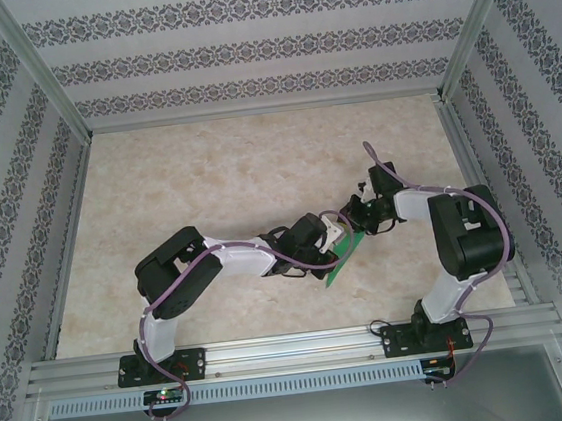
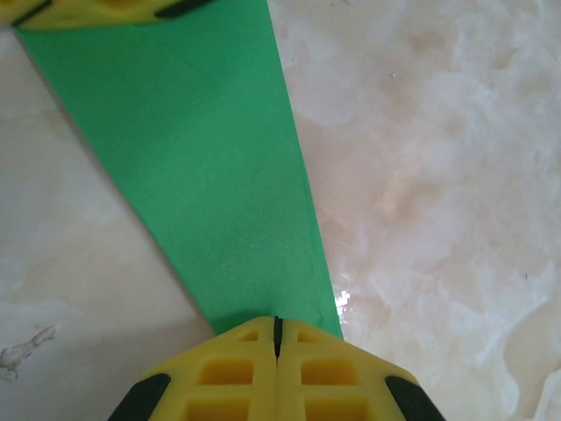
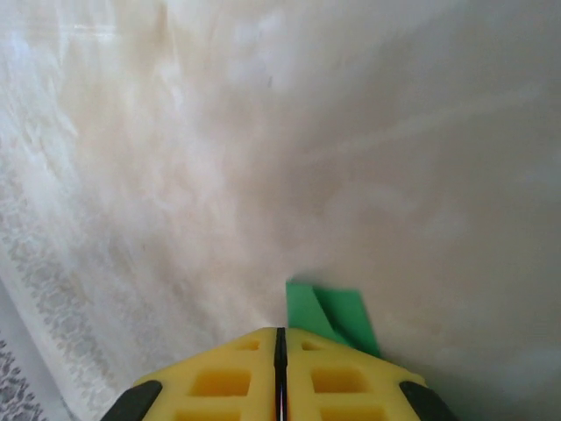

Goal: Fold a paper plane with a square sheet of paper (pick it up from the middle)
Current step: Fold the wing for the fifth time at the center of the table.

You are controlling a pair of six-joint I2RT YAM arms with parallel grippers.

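All around the workspace stand walls (image 1: 243,43) papered in pale bands of dark floral pattern, with slanted aluminium posts (image 1: 37,70) at the corners and a ribbed metal rail (image 1: 296,350) along the near edge. Within them lies a table (image 1: 226,166) with a glossy, cream, marble-like top, mottled with faint veins. From the rail the left arm (image 1: 196,265) and the right arm (image 1: 464,231) reach in and meet right of centre. The left gripper (image 2: 277,326) has its yellow fingers pressed together on the narrow end of the green paper (image 2: 210,167). The paper is folded into a tapering wedge that widens toward the right gripper (image 3: 280,335), whose fingers are still closing on it, a small green corner (image 3: 337,311) poking past their tips. From above, the paper (image 1: 345,261) hangs tilted between the two; I cannot tell if it touches the top.
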